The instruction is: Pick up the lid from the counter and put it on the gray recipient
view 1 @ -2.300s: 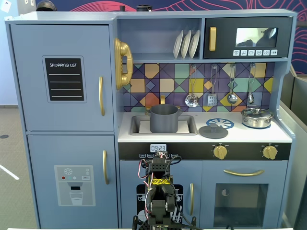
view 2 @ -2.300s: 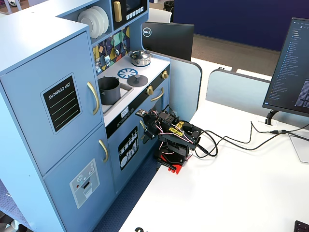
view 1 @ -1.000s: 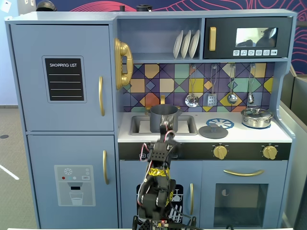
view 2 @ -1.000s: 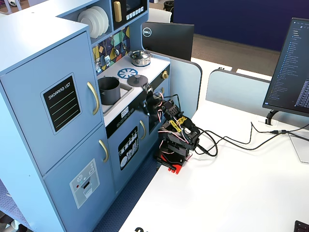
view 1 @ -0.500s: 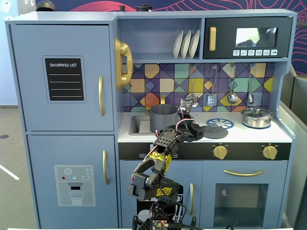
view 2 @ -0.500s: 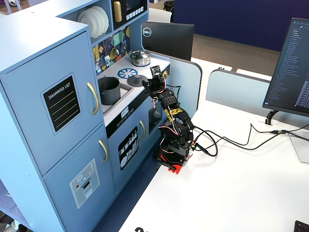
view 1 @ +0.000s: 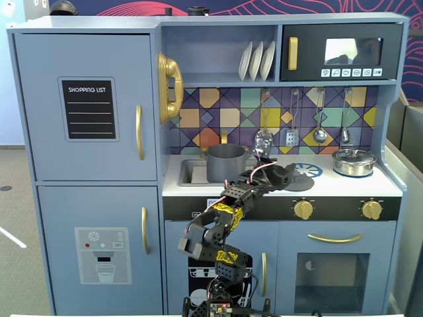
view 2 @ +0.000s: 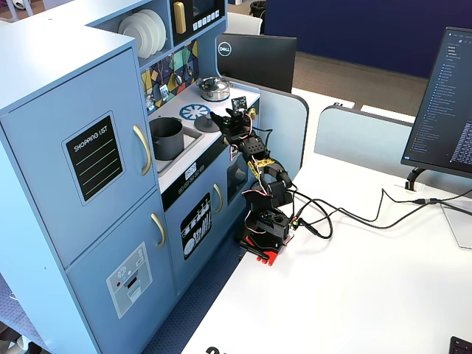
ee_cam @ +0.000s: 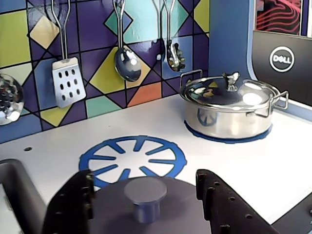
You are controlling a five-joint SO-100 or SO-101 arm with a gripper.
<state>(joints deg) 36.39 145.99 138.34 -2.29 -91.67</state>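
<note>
Lid between the spread fingers
At the wrist view's bottom centre, the lid [ee_cam: 146,207] lies between the released gripper [ee_cam: 144,195] fingers, knob untouched.

In the fixed view facing the kitchen, you see the gray recipient [view 1: 226,162] standing in the sink [view 1: 188,173] at the left of the worktop [view 1: 344,185]. The lid [view 1: 299,181] lies on the worktop to its right, partly over the burner print [view 1: 312,170], with the silver pot [view 1: 354,162] farther right. In the wrist view, the lid [ee_cam: 146,209] sits between the fingers [ee_cam: 70,202]; utensils [ee_cam: 68,80] hang behind.
</note>
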